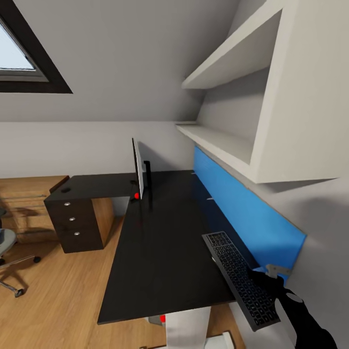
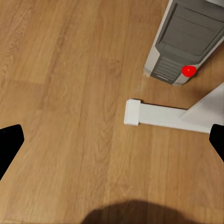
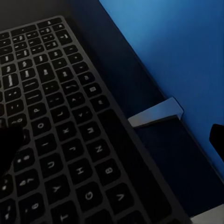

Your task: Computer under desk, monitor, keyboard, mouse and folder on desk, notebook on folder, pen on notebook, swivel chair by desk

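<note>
**Keyboard at the desk's near corner, right gripper over it**

Sloped grey walls, white shelves (image 1: 228,145) and a blue wall panel (image 1: 242,203) frame the glossy black desk (image 1: 160,242) I'm looking down on. My right gripper (image 1: 271,286) sits over the keyboard (image 1: 240,278), which lies on the desk with its near end overhanging the front edge, the blue panel just beyond it. From the right wrist camera the fingertips (image 3: 9,144) stand wide apart, one dark tip over the keys (image 3: 60,116), the other out past the keyboard's edge toward the panel; they close on nothing that I can see, though I can't be sure whether the near tip touches the keys.

Far beyond the fingers, the monitor (image 1: 138,169) stands upright on the desk, seen nearly edge-on, a red light at its lower corner. The swivel chair (image 1: 9,261) is on the wooden floor (image 1: 63,295), close beside the drawer unit (image 1: 75,223).

My left gripper (image 2: 112,149) hangs open over bare floor, fingertips spread to either side and holding nothing. Ahead of them the computer (image 2: 184,42) stands on the floor beside a white desk foot (image 2: 158,114).
</note>
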You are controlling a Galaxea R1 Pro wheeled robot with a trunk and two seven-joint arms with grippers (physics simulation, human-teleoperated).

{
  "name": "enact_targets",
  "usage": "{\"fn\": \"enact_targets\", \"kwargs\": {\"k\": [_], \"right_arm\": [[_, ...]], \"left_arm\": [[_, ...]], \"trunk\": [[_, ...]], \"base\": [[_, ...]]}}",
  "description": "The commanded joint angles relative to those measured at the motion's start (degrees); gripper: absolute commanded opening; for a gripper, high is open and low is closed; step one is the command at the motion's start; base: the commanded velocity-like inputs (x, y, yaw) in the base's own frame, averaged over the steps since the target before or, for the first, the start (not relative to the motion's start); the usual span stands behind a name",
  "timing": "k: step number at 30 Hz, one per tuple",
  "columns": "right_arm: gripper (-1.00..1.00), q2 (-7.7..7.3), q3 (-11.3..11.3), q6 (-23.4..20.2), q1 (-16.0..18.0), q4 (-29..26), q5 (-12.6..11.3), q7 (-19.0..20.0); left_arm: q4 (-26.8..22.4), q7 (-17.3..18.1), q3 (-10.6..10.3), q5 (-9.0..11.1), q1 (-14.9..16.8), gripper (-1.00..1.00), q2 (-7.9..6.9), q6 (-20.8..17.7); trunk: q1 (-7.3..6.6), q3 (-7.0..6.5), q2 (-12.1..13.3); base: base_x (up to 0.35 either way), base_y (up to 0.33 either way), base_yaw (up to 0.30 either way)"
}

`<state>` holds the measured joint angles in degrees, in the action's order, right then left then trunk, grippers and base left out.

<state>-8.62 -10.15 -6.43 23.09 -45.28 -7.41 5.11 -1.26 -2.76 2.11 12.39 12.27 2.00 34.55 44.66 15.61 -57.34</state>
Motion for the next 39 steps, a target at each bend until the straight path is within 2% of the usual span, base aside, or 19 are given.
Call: {"fn": "enact_targets", "kwargs": {"k": [1,16,24,29,39], "right_arm": [[1.0,0.01,-0.13,-0.37,0.03,-0.08,-0.58,0.33],[1.0,0.01,-0.13,-0.6,0.03,-0.09,-0.58,0.47],[1.0,0.01,-0.13,-3.06,0.03,-0.18,-0.58,0.5],[1.0,0.0,-0.13,-5.05,0.03,-0.39,-0.58,0.51],[1.0,-0.07,-0.13,-5.8,0.03,-0.5,-0.61,0.52]], "left_arm": [[0.03,-0.23,0.18,-0.26,0.04,1.0,0.02,0.17],[0.03,-0.23,0.11,-0.26,0.04,1.0,0.02,0.17],[0.03,-0.23,0.09,-0.26,0.04,1.0,0.02,0.18],[0.03,-0.23,0.09,-0.26,0.04,1.0,0.02,0.17],[0.03,-0.23,0.09,-0.26,0.04,1.0,0.02,0.17]], "trunk": [[0.23,0.26,-0.47],[3.53,2.95,-6.48],[5.28,4.39,-9.69],[5.28,4.39,-9.69],[5.28,4.39,-9.69]], "base": [[0.0,0.0,0.0],[0.0,0.0,0.0],[0.0,0.0,0.0],[0.0,0.0,0.0],[0.0,0.0,0.0]]}}
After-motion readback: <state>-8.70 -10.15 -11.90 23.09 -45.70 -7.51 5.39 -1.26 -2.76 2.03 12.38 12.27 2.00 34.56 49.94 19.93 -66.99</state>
